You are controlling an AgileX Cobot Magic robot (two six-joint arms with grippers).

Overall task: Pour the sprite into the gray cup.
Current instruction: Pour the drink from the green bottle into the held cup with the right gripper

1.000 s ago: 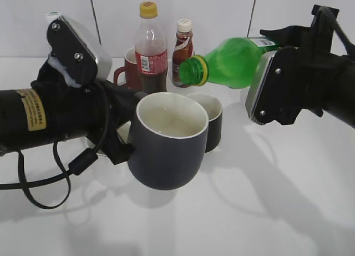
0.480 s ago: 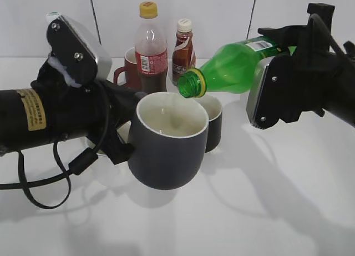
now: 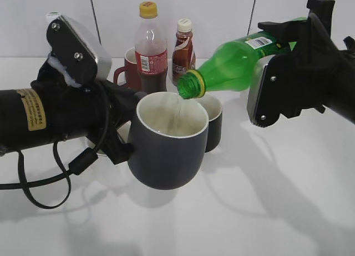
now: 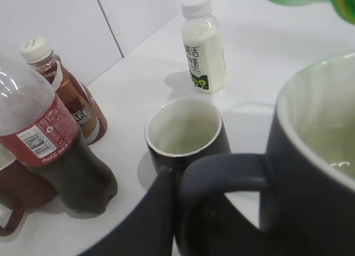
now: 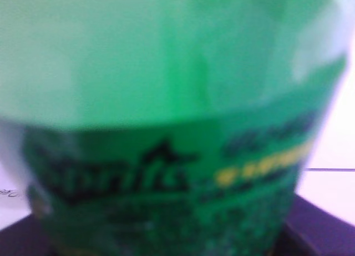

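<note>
My left gripper [image 3: 123, 135] is shut on the handle of the gray cup [image 3: 168, 153] and holds it off the table; the cup also fills the lower right of the left wrist view [image 4: 310, 172]. My right gripper [image 3: 266, 84] is shut on the sprite [image 3: 233, 64], the green bottle, tilted mouth-down to the left. Its open mouth sits over the cup's far rim, and a thin clear stream runs into the white interior. The bottle's label fills the right wrist view [image 5: 166, 172], hiding the fingers.
Behind the cup stand a black mug [image 3: 209, 118], a cola bottle [image 3: 151, 50], a brown coffee bottle [image 3: 182, 48] and a dark red mug [image 3: 127, 70]. A white milk bottle [image 4: 202, 42] stands further back on the white table [image 3: 266, 200].
The right gripper has tipped the sprite further, raising its base and lowering its mouth toward the cup. Liquid now streams into the cup. The left arm and cup have stayed still.
</note>
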